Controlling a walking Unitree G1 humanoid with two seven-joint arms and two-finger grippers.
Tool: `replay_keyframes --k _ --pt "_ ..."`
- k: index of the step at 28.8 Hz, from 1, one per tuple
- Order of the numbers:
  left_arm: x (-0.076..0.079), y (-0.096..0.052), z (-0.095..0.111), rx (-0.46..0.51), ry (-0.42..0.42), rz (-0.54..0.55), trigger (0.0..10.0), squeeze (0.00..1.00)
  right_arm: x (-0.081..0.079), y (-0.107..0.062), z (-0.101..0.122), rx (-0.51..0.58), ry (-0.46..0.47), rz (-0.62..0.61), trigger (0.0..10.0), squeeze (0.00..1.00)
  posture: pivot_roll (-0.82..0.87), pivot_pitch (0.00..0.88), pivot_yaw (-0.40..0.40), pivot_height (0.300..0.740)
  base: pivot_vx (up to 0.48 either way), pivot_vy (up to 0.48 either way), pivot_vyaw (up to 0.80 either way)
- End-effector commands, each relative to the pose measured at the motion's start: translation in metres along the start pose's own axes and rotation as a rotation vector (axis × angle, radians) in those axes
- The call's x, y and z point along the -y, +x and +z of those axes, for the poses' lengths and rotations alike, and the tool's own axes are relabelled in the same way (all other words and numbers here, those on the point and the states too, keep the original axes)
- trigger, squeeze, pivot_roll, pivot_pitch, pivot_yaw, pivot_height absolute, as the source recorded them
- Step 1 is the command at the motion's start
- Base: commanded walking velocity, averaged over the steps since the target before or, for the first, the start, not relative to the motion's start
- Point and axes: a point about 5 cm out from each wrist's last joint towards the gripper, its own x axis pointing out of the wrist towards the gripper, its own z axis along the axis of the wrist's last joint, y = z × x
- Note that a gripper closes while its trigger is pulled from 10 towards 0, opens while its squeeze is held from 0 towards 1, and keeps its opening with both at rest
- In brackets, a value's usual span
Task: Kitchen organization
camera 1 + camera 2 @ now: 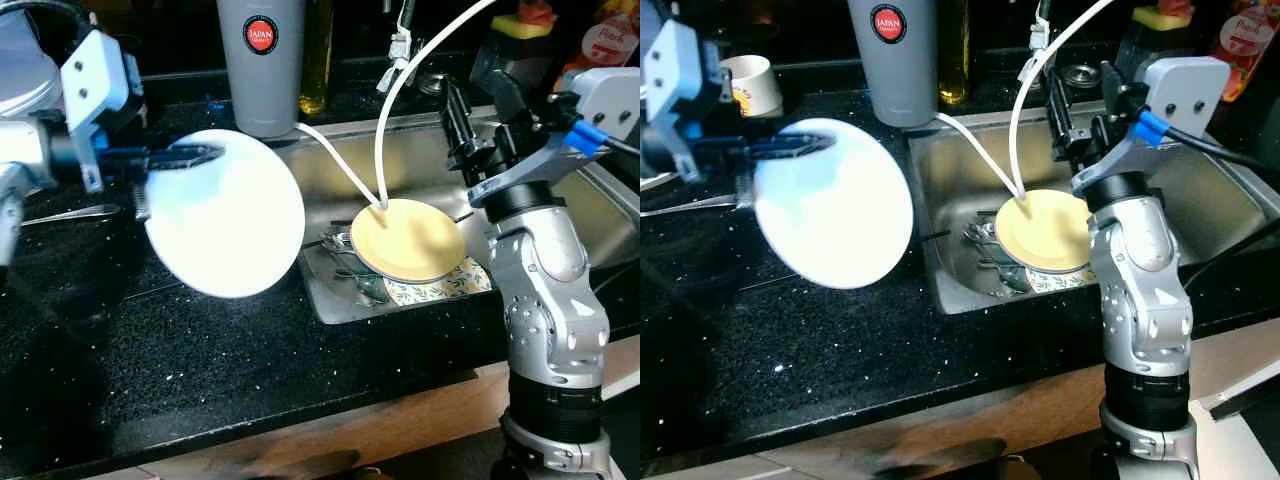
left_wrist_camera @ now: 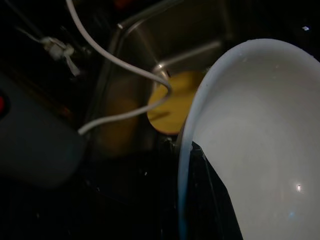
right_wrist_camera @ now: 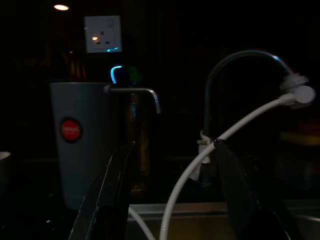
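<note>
Over the counter (image 1: 250,370), the left gripper (image 1: 185,157) pinches the white plate (image 1: 228,215) at its ten o'clock rim, tilted, probably for carrying. Right gripper (image 1: 458,120) hovers spread over the sink (image 1: 330,185), yellow plate (image 1: 408,240) below.

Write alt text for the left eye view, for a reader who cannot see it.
The left end effector holds a white plate tilted above a black countertop. Beside it, a yellow plate lies on cutlery in the steel sink, with the right end effector raised over the basin.
</note>
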Motion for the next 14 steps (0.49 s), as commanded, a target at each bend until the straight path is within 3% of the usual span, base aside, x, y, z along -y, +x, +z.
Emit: replay_keyframes --k 1,5,9,10,12,13,14 --pt "0.005 -0.009 -0.001 -0.073 0.005 -0.057 10.0 0.0 0.001 0.0 0.001 0.016 0.006 -0.005 10.0 0.0 0.06 0.059 -0.006 0.74 0.0 0.0 0.0" --pt "0.016 0.001 -0.015 -0.155 0.043 -0.11 10.0 0.0 0.001 0.0 0.0 0.018 0.005 -0.005 10.0 0.0 0.07 0.059 -0.007 0.74 0.0 0.0 0.0" --pt "0.019 0.036 -0.03 -0.16 0.104 -0.057 10.0 0.0 0.002 0.0 0.002 0.023 0.0 -0.008 10.0 0.0 0.05 0.059 -0.01 0.74 0.0 0.0 0.0" --pt "0.019 0.036 -0.03 -0.16 0.104 -0.057 10.0 0.0 0.002 0.0 0.002 0.023 0.0 -0.008 10.0 0.0 0.05 0.059 -0.01 0.74 0.0 0.0 0.0" --pt "0.019 0.064 -0.038 -0.163 0.127 0.002 10.0 0.0 0.003 0.001 0.003 0.025 -0.006 -0.01 10.0 0.0 0.05 0.059 -0.01 0.74 0.0 0.0 0.0" --pt "0.019 0.064 -0.038 -0.163 0.127 0.002 10.0 0.0 0.003 0.001 0.003 0.025 -0.006 -0.01 10.0 0.0 0.05 0.059 -0.01 0.74 0.0 0.0 0.0" --pt "0.019 0.08 -0.041 -0.158 0.134 0.034 10.0 0.0 0.004 0.0 0.004 0.025 -0.009 -0.012 10.0 0.0 0.05 0.059 -0.01 0.74 0.0 0.0 0.0"
